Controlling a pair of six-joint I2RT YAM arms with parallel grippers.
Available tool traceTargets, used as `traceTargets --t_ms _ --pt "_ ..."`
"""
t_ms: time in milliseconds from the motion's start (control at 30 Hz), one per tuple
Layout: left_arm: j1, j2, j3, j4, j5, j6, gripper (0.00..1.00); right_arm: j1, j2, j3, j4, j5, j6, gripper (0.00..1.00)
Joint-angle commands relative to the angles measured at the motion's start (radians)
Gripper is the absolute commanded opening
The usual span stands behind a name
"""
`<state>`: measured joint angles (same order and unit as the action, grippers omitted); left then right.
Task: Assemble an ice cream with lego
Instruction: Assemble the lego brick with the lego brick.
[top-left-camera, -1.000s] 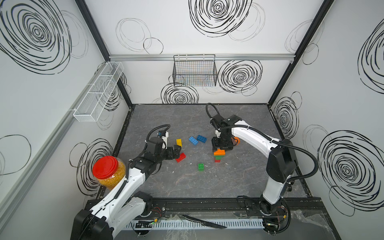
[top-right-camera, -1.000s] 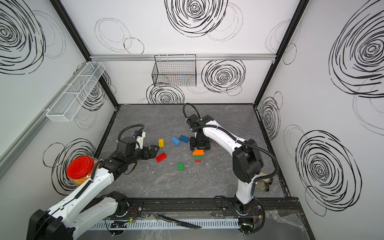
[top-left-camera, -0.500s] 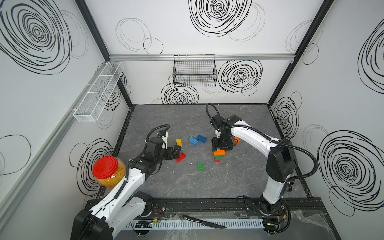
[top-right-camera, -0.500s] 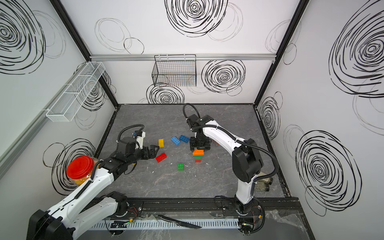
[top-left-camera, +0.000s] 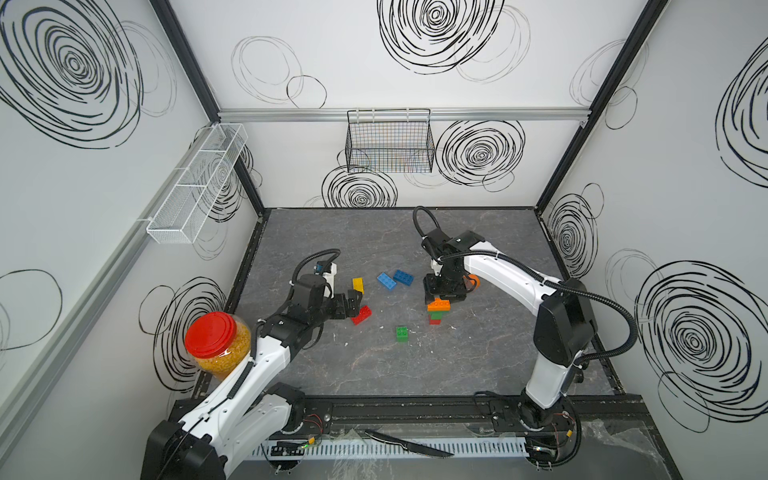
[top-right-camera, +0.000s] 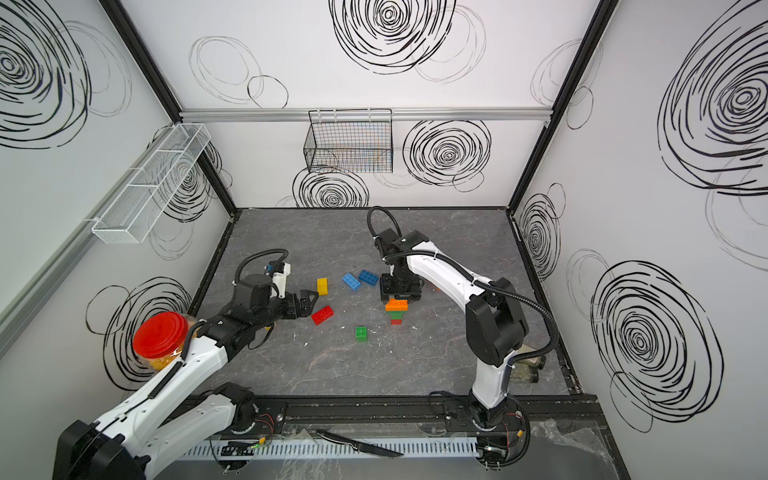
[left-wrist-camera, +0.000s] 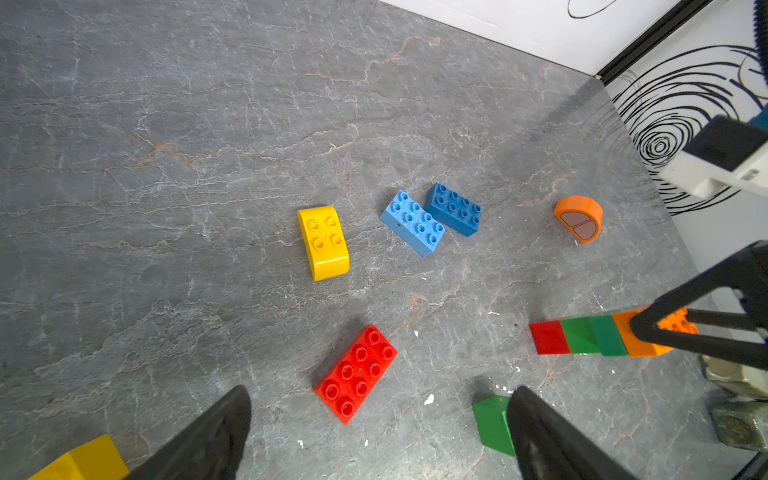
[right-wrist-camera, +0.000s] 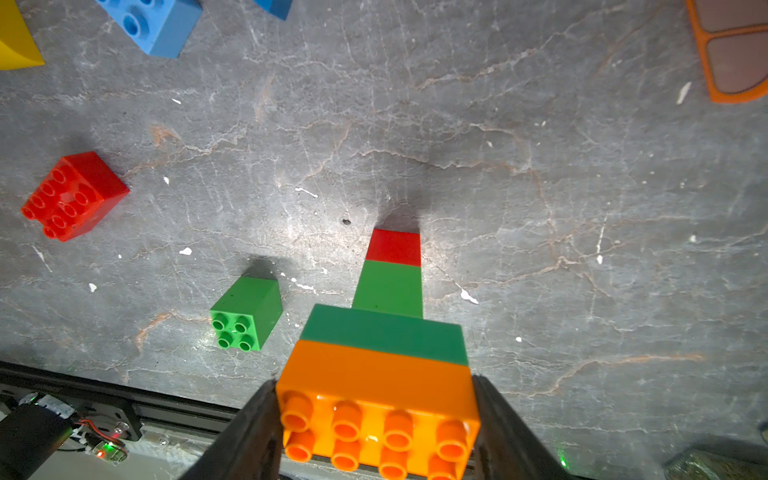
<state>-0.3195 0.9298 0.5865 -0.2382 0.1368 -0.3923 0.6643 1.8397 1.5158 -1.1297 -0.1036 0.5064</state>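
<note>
Tip risk: the tower (top-left-camera: 436, 316) is narrow at its red base and widest at the orange brick (right-wrist-camera: 376, 374) on top; a sideways drag or slanted push could topple it or split a joint.
Knock risk: a fall would hit the small green brick (top-left-camera: 402, 333) near the base.
Right fingers (right-wrist-camera: 249, 436): half spread, pressed on both ends of the orange brick, bottom centre of the wrist frame.
Left fingers (left-wrist-camera: 548, 436): wide apart, empty, just beside the red brick (left-wrist-camera: 356, 374).
Tower place: right of centre on the surface (top-left-camera: 374, 374) in both top views.
</note>
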Motion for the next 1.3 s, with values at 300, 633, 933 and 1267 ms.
traceTargets --t_ms 300,633,933,1267 --pt "0.008 -0.025 0.015 0.000 -0.013 0.005 0.99 0.009 0.103 -0.017 -0.063 0.069 0.015 0.47" --pt "0.010 -0.025 0.017 0.004 -0.014 0.006 0.99 0.009 0.095 0.030 -0.084 0.067 0.015 0.56" --pt "0.015 -0.032 0.015 0.004 -0.013 0.004 0.99 0.009 0.080 0.045 -0.089 0.064 0.017 0.59" --pt "0.015 -0.038 0.015 0.002 -0.018 0.005 0.99 0.009 0.069 0.061 -0.091 0.064 0.015 0.67"
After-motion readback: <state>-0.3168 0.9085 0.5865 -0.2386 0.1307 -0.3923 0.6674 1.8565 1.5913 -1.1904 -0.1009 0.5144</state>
